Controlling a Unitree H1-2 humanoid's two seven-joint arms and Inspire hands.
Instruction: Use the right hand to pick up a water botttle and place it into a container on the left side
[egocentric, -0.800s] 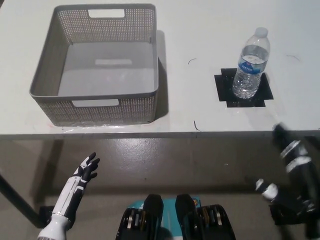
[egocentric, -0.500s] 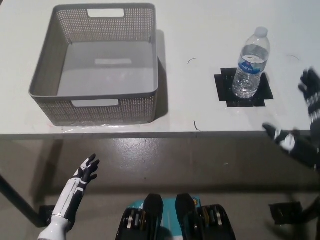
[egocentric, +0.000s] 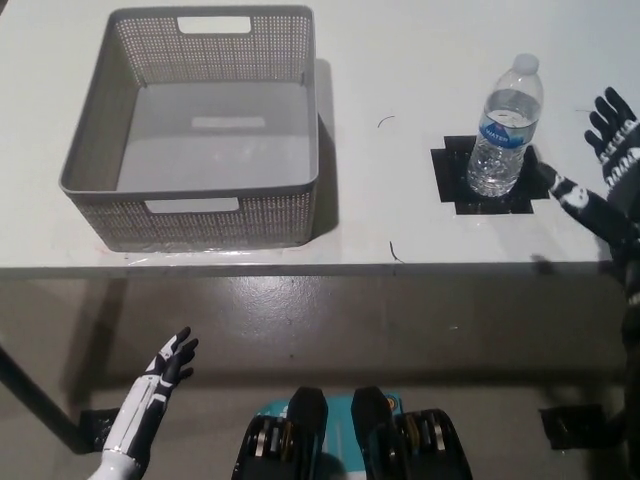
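Right hand (egocentric: 607, 165) of mine is spread wide just right of the bottle (egocentric: 505, 128), holding nothing, one finger close to its base. Nothing is done yet: the bottle stands upright on its black patch (egocentric: 458, 187), well right of the empty basket (egocentric: 190, 195). Grasp, carry and drop remain. Left hand (egocentric: 168, 360) hangs open below the basket.

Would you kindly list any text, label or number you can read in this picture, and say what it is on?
Bottle: a blue label with white print, too small and blurred to read.
Basket: no text.
Black tape square under the bottle: no text.
Nothing else bears writing.
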